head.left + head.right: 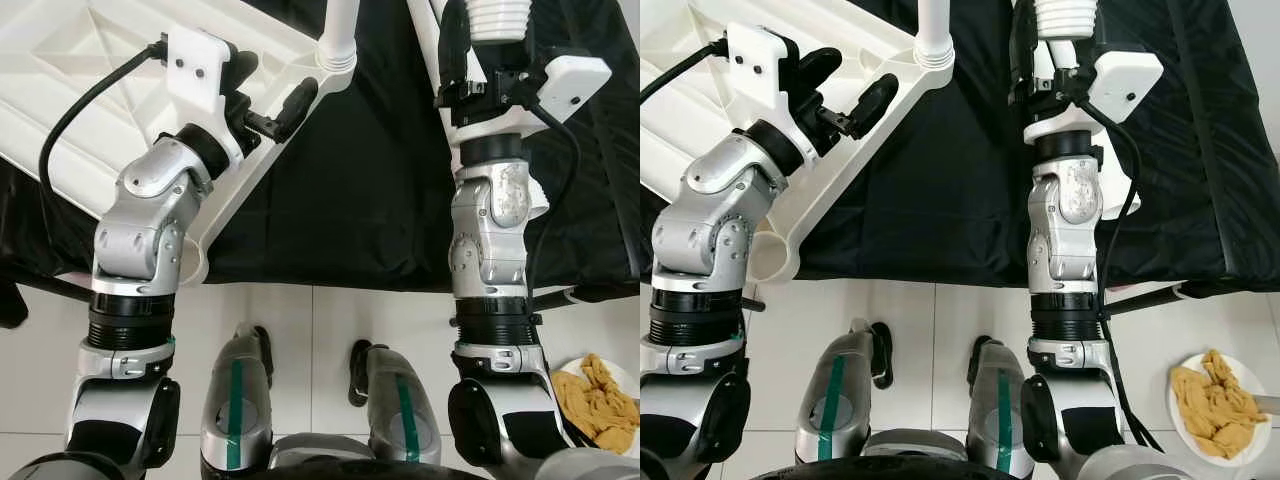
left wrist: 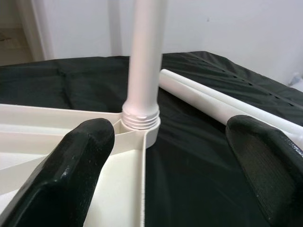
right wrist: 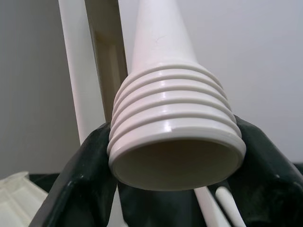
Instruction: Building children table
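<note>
A white plastic table top point(image 1: 60, 70) lies upside down on a black cloth point(image 1: 350, 180). One white leg point(image 2: 142, 61) stands screwed into its corner socket point(image 1: 335, 62). My left gripper point(image 1: 272, 85) is open just short of that corner, one finger point(image 2: 75, 165) over the table top's inside and the other over the cloth. My right gripper point(image 1: 490, 85) is shut on a second white leg point(image 1: 497, 18), held upright. The leg's ribbed threaded end point(image 3: 173, 123) sits between the black fingers. A third leg point(image 2: 213, 101) lies loose on the cloth.
The near corner of the table top has an empty round socket point(image 1: 185, 262) overhanging the cloth's edge. A white tiled floor point(image 1: 310, 330) lies below my legs. A plate with a crumpled yellow thing point(image 1: 600, 395) sits on the floor at my right.
</note>
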Robot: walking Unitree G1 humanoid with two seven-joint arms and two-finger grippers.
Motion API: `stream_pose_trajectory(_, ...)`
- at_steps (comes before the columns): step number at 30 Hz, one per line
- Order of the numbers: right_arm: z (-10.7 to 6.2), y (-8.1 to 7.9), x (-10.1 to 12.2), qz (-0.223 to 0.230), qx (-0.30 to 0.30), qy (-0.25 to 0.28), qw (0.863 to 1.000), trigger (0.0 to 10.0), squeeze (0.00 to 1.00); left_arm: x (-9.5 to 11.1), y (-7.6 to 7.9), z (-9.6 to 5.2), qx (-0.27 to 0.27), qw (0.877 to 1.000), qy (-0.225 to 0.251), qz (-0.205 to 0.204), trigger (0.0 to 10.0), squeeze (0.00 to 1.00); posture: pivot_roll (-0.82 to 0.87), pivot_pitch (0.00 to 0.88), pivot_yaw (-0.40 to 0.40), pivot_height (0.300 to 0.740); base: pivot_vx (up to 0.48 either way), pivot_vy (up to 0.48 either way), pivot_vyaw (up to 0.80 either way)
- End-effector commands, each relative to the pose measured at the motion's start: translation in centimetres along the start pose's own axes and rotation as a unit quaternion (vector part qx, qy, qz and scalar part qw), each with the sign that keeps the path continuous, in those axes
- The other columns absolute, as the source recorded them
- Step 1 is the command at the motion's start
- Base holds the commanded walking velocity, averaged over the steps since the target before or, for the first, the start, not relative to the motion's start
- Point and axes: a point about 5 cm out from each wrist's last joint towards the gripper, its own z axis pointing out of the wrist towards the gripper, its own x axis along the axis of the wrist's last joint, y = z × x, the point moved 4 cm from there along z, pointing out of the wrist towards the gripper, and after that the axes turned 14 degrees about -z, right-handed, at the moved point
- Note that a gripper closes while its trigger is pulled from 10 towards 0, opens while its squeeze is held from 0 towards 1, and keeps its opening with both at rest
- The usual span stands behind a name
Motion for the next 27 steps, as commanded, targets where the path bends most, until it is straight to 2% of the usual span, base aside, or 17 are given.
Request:
stream_pose_trajectory(1,0.4,-0.2,1.2,-0.012,0.001,0.032,0.999,10.0,0.00,-0.3,0.7,0.2,-0.034,0.999,-0.017,0.000,10.0,0.00,0.08,0.076,0.051,0.740,0.000,0.000,0.00)
stream_pose_trajectory(3,0.5,-0.3,1.5,-0.016,0.001,0.040,0.999,10.0,0.00,-0.3,0.6,0.2,-0.035,0.999,-0.018,0.000,10.0,0.00,0.08,0.076,0.053,0.740,0.000,0.000,0.00)
stream_pose_trajectory(4,0.7,-0.7,2.5,-0.044,0.004,0.068,0.997,10.0,0.00,-0.4,0.7,0.3,-0.041,0.999,-0.025,0.002,10.0,0.00,0.08,0.081,0.071,0.740,0.000,0.000,0.00)
stream_pose_trajectory(9,0.7,-1.3,3.1,-0.065,0.012,0.090,0.994,10.0,0.00,-0.5,0.6,0.2,-0.042,0.998,-0.035,0.002,10.0,0.00,0.08,0.086,0.083,0.740,0.000,0.000,0.00)
stream_pose_trajectory(16,0.5,-3.2,4.1,-0.088,0.044,0.131,0.987,10.0,0.00,-0.6,0.9,-0.2,-0.069,0.996,-0.049,-0.031,10.0,0.00,0.08,0.093,0.101,0.740,0.000,0.000,0.00)
stream_pose_trajectory(18,0.4,-3.5,4.3,-0.092,0.051,0.138,0.985,10.0,0.00,-0.5,1.1,-0.3,-0.082,0.995,-0.053,-0.037,10.0,0.00,0.08,0.092,0.100,0.740,0.000,0.000,0.00)
stream_pose_trajectory(19,0.3,-4.1,4.3,-0.094,0.067,0.145,0.983,10.0,0.00,-0.3,1.4,-0.6,-0.109,0.991,-0.061,-0.039,10.0,0.00,0.09,0.094,0.095,0.740,0.000,0.000,0.00)
stream_pose_trajectory(27,-0.2,-5.3,4.0,-0.092,0.104,0.145,0.980,10.0,0.00,-0.2,1.8,-1.9,-0.171,0.980,-0.085,-0.054,10.0,0.00,0.09,0.095,0.064,0.740,0.000,0.000,0.00)
